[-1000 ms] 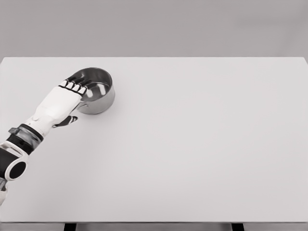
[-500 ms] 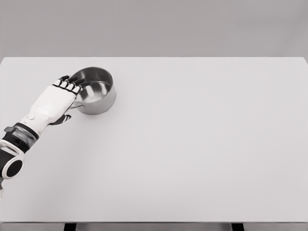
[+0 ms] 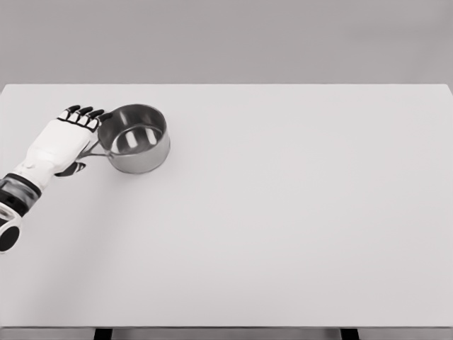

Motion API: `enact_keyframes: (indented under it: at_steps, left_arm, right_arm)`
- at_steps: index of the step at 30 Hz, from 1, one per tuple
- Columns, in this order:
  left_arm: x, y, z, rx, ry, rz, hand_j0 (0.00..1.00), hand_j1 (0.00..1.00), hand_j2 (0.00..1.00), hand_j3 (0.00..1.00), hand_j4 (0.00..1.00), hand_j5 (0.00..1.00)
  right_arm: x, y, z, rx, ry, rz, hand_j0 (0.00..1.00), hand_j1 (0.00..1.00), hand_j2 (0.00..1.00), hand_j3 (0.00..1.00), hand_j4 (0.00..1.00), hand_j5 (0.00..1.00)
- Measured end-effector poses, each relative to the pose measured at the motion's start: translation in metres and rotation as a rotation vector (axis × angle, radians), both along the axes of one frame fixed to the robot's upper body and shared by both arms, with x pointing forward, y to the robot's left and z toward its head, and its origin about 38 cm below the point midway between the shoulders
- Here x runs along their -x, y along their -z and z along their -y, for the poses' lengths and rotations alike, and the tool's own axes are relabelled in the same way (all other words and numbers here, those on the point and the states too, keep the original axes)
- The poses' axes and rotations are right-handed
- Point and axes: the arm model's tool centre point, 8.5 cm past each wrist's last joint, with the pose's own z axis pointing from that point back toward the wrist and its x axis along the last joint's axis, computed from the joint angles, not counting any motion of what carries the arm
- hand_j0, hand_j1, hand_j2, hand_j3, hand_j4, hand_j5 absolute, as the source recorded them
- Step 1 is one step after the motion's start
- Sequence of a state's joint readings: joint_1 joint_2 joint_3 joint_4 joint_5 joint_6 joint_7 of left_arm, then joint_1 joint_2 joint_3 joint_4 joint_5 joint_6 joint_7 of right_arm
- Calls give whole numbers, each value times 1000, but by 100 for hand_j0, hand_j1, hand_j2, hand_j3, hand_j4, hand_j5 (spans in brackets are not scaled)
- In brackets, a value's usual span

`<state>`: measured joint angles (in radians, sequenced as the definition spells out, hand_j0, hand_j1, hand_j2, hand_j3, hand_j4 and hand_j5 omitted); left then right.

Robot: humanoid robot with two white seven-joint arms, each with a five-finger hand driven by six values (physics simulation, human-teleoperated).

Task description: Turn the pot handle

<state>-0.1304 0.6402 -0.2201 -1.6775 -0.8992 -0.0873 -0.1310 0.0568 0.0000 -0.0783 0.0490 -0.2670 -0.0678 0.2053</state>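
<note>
You have 1 steel saucepan [image 3: 134,139] standing upright on the white counter [image 3: 283,212], in the far-left part of the surface, open side up and nothing showing inside it. Its thin metal handle [image 3: 92,150] points left and slightly toward you, running in under the left hand [image 3: 60,142]. That hand lies just beside the saucepan's left wall, palm down over the handle, arm entering from the lower-left edge. The black-tipped fingers [image 3: 83,112] extend straight toward the far edge of the counter, close together and uncurled; the dark thumb shows below the palm near the handle. You cannot tell from this view whether the hand presses on the handle or merely lies over it.
</note>
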Motion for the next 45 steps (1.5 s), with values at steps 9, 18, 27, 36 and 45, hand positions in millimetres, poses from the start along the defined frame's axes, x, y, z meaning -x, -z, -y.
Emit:
enact_keyframes:
  at_steps: [9,18,27,36,45]
  left_arm:
    - [-14,-1,-17,-18,-47,-5,100,100,100,100,100,100]
    - [-30,-1,-34,-34,-97,-11,100,100,100,100,100,100]
    - [-42,-4,-46,-43,-136,-9,100,100,100,100,100,100]
    - [-55,-9,-55,-47,-167,-4,100,100,100,100,100,100]
    - [-63,-16,-57,-49,-176,12,100,100,100,100,100,100]
  right_arm:
    - [0,0,0,0,0,0,100,100,100,100,100,100]
    - [0,0,0,0,0,0,100,100,100,100,100,100]
    - [0,0,0,0,0,0,100,100,100,100,100,100]
    - [0,0,0,0,0,0,100,100,100,100,100,100]
    - [0,0,0,0,0,0,100,100,100,100,100,100]
